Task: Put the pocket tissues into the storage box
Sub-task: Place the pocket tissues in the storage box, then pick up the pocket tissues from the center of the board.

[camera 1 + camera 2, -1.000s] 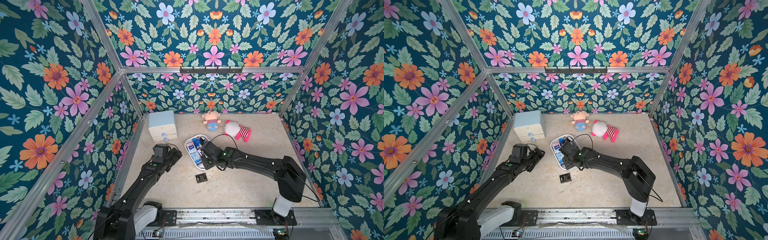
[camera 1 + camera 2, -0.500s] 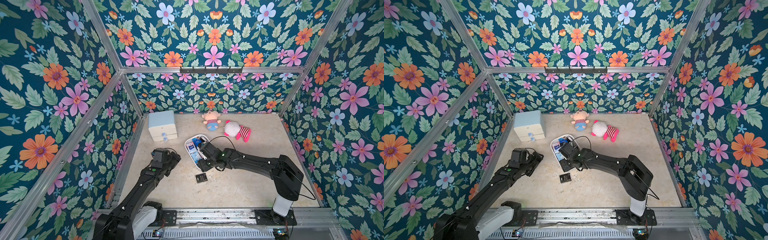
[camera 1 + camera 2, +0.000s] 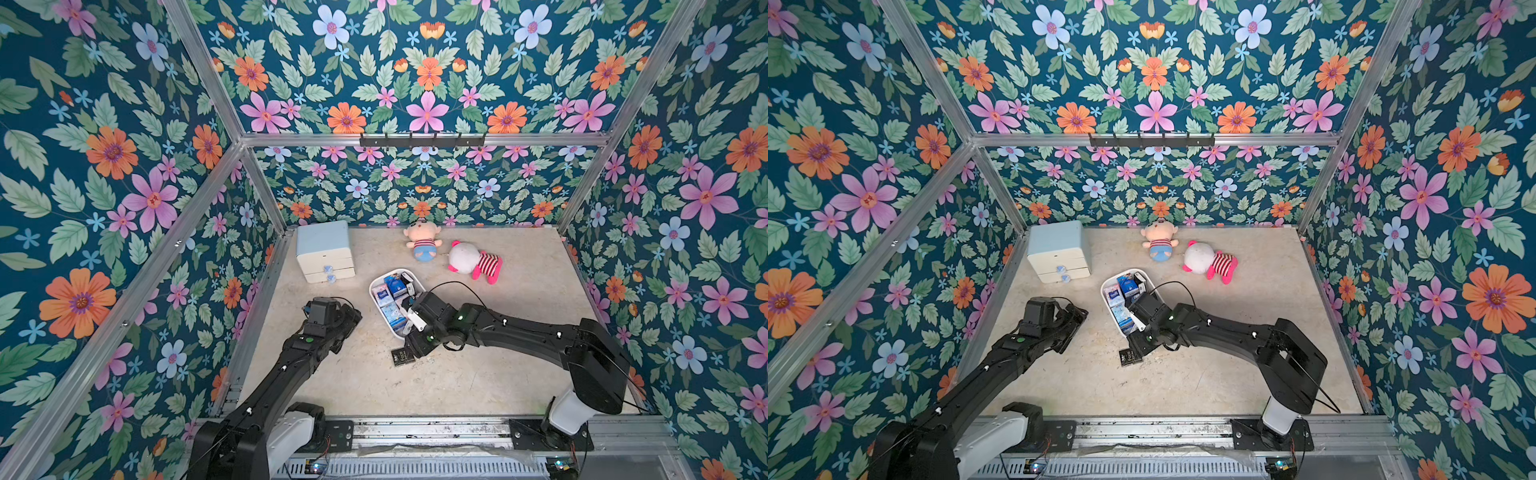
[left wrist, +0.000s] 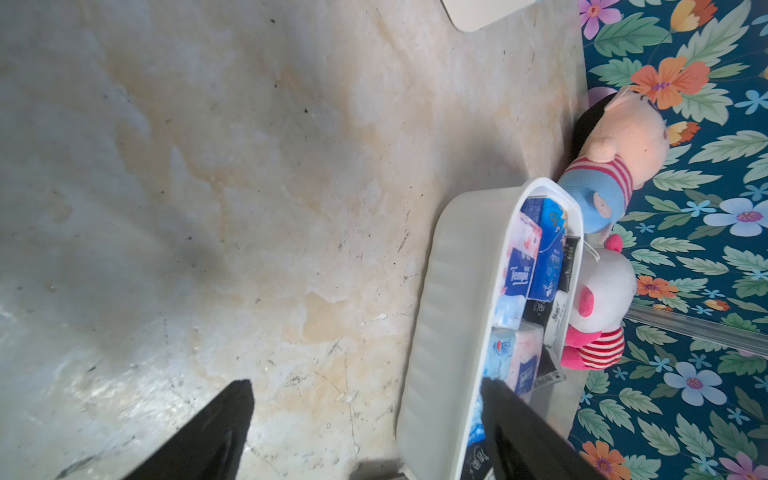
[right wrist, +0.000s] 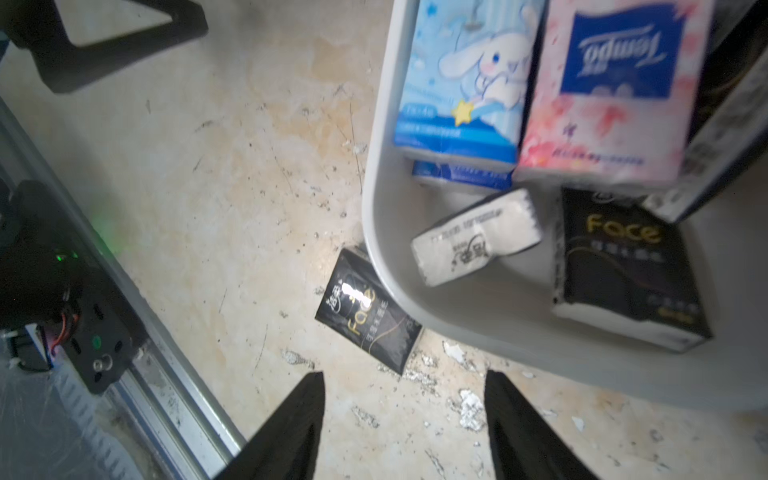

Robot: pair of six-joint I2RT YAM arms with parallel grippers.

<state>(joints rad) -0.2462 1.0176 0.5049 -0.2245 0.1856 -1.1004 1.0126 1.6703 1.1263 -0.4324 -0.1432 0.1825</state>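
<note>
The white storage box [image 3: 373,288] [image 3: 1105,287] stands mid-floor with several pocket tissues [image 3: 392,286] in it: blue, pink and black packets [image 5: 606,83] [image 4: 548,249]. One black packet [image 3: 402,356] [image 3: 1129,357] [image 5: 368,316] lies on the floor against the box's near end. My right gripper [image 3: 411,343] [image 3: 1138,345] [image 5: 402,374] hangs open and empty over that end, just short of the floor packet. My left gripper [image 3: 351,322] [image 3: 1077,318] [image 4: 365,381] is open and empty, left of the box's long wall [image 4: 457,291], apart from it.
A cream two-drawer cabinet [image 3: 324,251] stands at the back left. Two plush dolls [image 3: 424,245] [image 3: 473,262] lie behind the box. Flowered walls close three sides, and a metal rail [image 3: 415,428] runs along the front. Bare floor [image 3: 498,374] lies front right.
My right gripper has opened wider and drifted toward the box's near end. My left gripper has pulled back toward the front, still open.
</note>
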